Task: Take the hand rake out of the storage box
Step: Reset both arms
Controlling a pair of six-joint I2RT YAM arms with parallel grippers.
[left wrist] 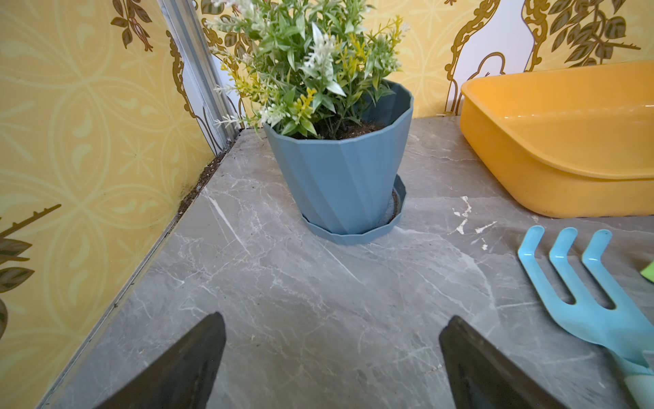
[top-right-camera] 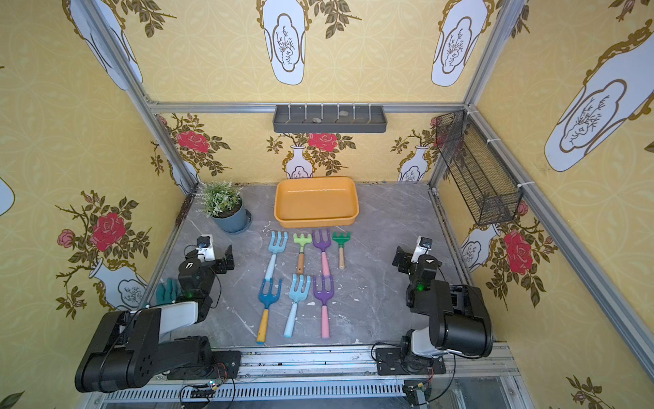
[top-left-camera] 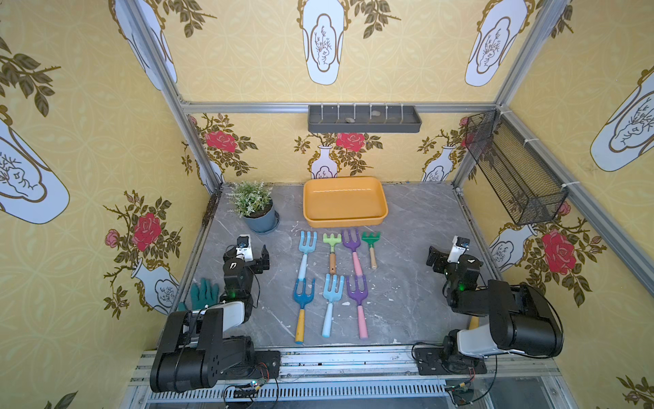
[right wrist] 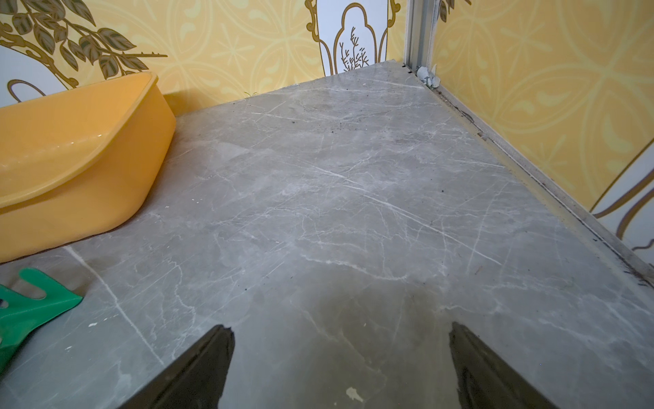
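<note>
seven hand rakes lie in two rows on the grey marbled table [top-left-camera: 417,255], centre of both top views — from the pale blue rake [top-left-camera: 304,258] at the group's upper left to the purple rake [top-left-camera: 359,308] with a pink handle at its lower right. just above them, upper centre, sits the orange-yellow storage box [top-left-camera: 345,222]. nothing shows inside it, so the unloading looks finished. the left gripper [left wrist: 331,333] at mid-left and the right gripper [right wrist: 341,333] at mid-right both rest low with jaws spread wide, holding nothing, well apart from the rakes. risk, as a judgement: a reach into the bare box would close on air or shove the light box, and an inward swing could scatter the rows — or the left arm could tip the potted plant [top-left-camera: 256,212] near it.
</note>
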